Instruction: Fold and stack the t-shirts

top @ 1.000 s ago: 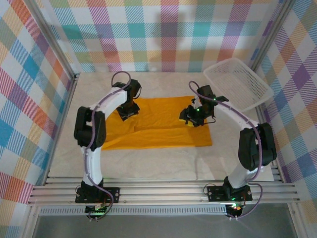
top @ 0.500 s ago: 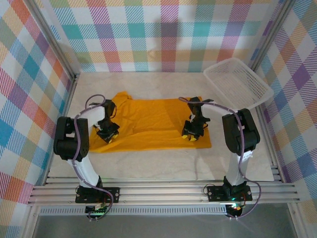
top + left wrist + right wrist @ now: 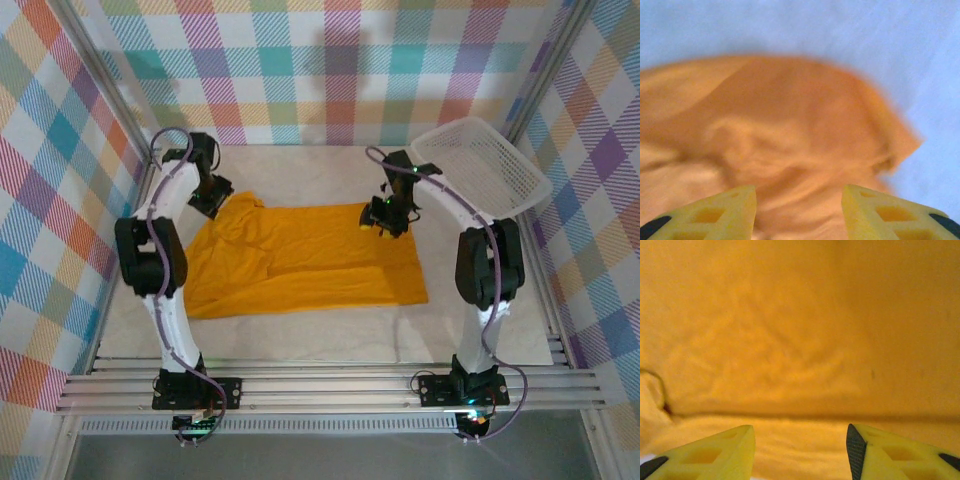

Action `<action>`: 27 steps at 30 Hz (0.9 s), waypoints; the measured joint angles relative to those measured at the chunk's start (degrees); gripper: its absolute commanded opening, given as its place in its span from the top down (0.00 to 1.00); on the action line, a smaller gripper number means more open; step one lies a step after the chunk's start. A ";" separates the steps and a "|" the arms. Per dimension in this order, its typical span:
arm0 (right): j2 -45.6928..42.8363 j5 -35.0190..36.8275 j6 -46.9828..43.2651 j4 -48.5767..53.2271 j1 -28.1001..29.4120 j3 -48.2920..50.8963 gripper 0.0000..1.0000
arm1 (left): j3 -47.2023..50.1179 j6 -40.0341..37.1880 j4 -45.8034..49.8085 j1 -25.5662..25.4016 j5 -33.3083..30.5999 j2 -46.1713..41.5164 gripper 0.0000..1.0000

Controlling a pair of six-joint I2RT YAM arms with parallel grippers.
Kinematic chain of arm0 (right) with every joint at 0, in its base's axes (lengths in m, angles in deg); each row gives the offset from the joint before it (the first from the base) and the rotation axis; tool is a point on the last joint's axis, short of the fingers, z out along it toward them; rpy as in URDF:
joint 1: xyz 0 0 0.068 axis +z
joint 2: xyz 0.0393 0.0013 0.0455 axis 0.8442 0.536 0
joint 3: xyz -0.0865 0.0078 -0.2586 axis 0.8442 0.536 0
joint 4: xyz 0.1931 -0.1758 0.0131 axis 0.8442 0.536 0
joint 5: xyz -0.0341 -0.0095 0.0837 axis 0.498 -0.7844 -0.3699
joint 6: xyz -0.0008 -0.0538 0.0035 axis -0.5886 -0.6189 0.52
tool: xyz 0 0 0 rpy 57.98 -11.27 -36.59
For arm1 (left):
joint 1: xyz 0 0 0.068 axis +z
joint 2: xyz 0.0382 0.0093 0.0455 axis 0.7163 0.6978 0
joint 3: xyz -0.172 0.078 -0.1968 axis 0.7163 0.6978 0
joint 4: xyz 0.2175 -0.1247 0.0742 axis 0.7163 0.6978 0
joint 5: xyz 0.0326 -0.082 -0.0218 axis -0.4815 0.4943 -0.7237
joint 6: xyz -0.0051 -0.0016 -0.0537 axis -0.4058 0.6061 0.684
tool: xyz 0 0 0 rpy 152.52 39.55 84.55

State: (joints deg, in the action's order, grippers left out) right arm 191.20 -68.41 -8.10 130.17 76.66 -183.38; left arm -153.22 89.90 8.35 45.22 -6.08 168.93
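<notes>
Table (image 3: 300,335), from the near side: the t-shirt (image 3: 300,265) lies folded across the middle, its near hem running from 7 to 5 o'clock and its left part rumpled. Half a second ago both claws stood over the near half of the cloth. They are now at its far edge, the left gripper (image 3: 212,198) at 10 o'clock over a bunched corner and the right gripper (image 3: 386,218) at 1 o'clock. Both stand wide and hold nothing. A basket (image 3: 490,175) sits at 2 o'clock. Assessment: a fold is already made, and a pinch on the far edge appears to be next.
</notes>
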 measured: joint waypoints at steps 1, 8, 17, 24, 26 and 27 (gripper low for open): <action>2.29 -0.02 0.00 -0.31 -0.70 -2.89 0.46 | -4.37 1.20 0.04 0.31 0.63 3.72 0.46; 13.35 0.15 0.24 -0.07 -4.00 -14.69 0.46 | -19.52 6.84 2.19 0.20 5.25 19.50 0.43; 15.98 0.24 1.14 1.07 -5.66 -18.45 0.47 | -16.22 10.36 4.11 -5.42 2.34 14.14 0.43; 16.02 0.22 1.36 1.11 -5.60 -18.45 0.47 | -17.07 11.67 5.95 -9.49 0.70 12.46 0.45; 16.02 0.22 1.33 1.29 -5.60 -18.45 0.47 | -17.64 11.69 6.38 -9.92 0.33 13.35 0.46; 16.02 0.24 1.33 1.38 -5.60 -18.47 0.47 | -17.88 11.72 6.54 -9.94 0.28 13.81 0.47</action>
State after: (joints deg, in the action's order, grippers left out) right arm 207.22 -68.17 -6.77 131.54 71.06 -201.85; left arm -171.10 101.62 14.89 35.27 -5.80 182.75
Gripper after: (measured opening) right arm 0.532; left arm 0.544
